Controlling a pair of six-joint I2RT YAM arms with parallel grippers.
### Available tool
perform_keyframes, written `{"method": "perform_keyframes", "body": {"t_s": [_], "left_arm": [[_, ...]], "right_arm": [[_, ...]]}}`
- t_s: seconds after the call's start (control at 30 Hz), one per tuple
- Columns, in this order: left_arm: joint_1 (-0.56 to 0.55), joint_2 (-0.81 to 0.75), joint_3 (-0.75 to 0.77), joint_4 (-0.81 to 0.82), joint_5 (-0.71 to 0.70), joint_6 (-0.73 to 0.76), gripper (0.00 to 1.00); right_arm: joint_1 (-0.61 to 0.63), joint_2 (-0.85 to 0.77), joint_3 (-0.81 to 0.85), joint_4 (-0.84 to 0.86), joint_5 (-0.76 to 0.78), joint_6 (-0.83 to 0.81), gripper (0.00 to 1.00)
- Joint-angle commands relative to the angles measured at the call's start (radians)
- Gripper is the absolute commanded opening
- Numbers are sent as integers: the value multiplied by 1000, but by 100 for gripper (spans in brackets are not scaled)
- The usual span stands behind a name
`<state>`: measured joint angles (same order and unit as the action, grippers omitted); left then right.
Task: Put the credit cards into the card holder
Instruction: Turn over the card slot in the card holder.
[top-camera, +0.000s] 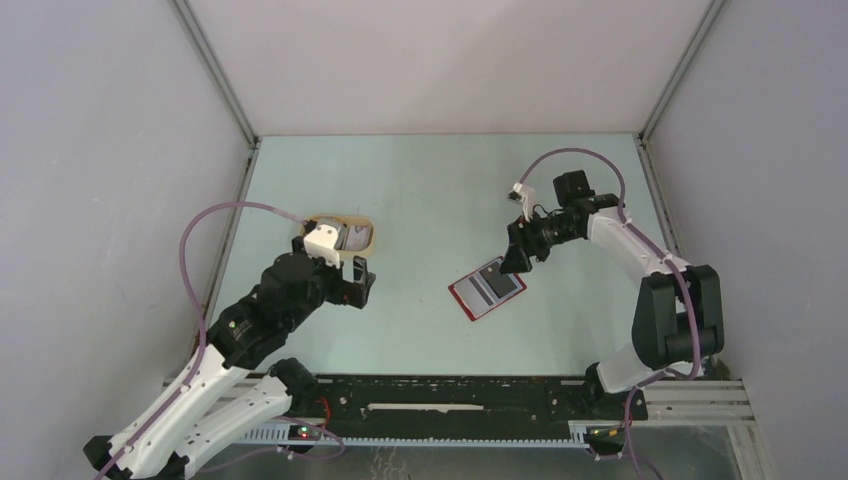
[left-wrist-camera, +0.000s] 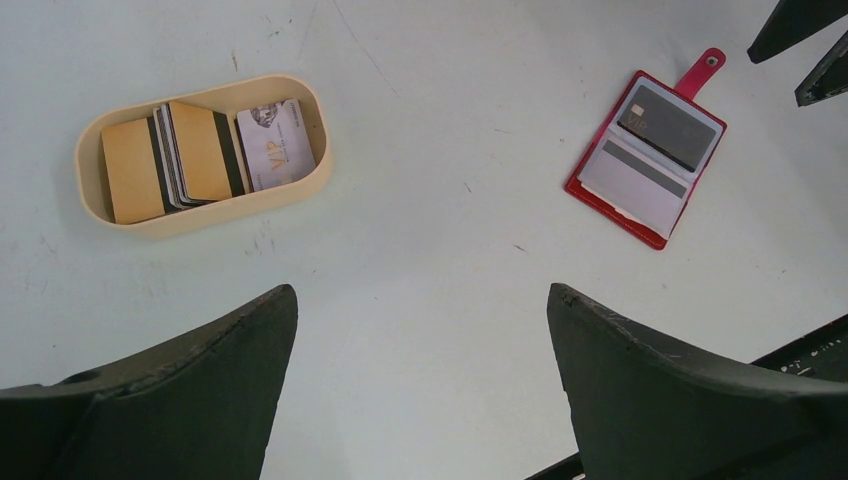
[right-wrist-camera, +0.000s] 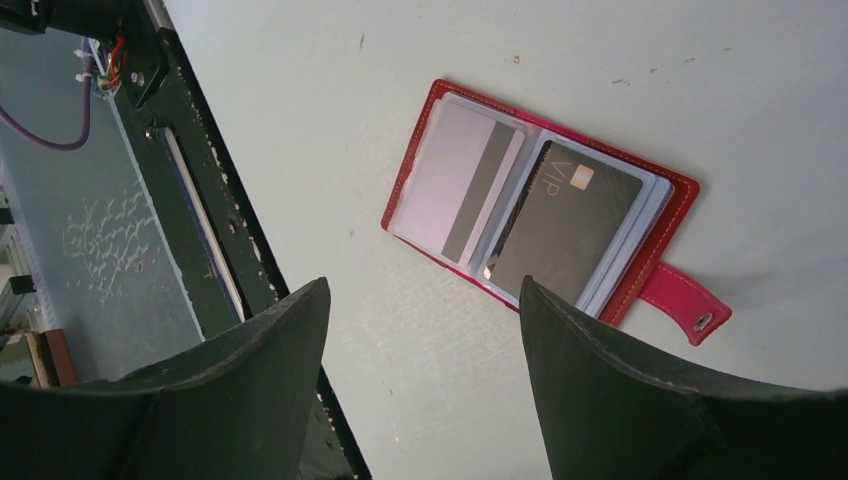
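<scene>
The red card holder (right-wrist-camera: 430, 165) lies open and flat on the pale table (top-camera: 430, 190), right of centre, its closure tab sticking out at one side. It has a dark card (right-wrist-camera: 565, 230) in one sleeve and a whitish card (right-wrist-camera: 460, 175) with a grey stripe in the other. The right gripper (right-wrist-camera: 422, 285) hovers just above it, jaws spread wide and pinching nothing. The left gripper (left-wrist-camera: 420, 292), also spread wide and empty, hangs near the tan oval tray (left-wrist-camera: 200, 222), where the other credit cards (left-wrist-camera: 185, 155), golden-brown and whitish, lie stacked, well apart from the card holder.
</scene>
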<state>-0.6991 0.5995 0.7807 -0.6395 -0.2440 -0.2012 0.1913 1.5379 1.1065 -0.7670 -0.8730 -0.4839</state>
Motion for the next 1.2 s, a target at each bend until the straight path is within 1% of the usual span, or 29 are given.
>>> {"method": "perform_keyframes", "body": {"t_s": [0.0,0.33,0.53,0.93,1.17], "left_arm": [[7,-4,-15,10,-5,17,100],[8,-2,-17,11,-2,17,100],[9,2,-17,11,2,16,100],[9,5,-17,11,4,16,100],[9,3,-16,11,3,16,100]], "right_arm": [[9,22,30,21,18,35,78],[23,111,30,82,114,157,67],[23,156,31,99,173,197,60],[22,228,49,83,232,207,59],[22,258,59,69,239,203,58]]}}
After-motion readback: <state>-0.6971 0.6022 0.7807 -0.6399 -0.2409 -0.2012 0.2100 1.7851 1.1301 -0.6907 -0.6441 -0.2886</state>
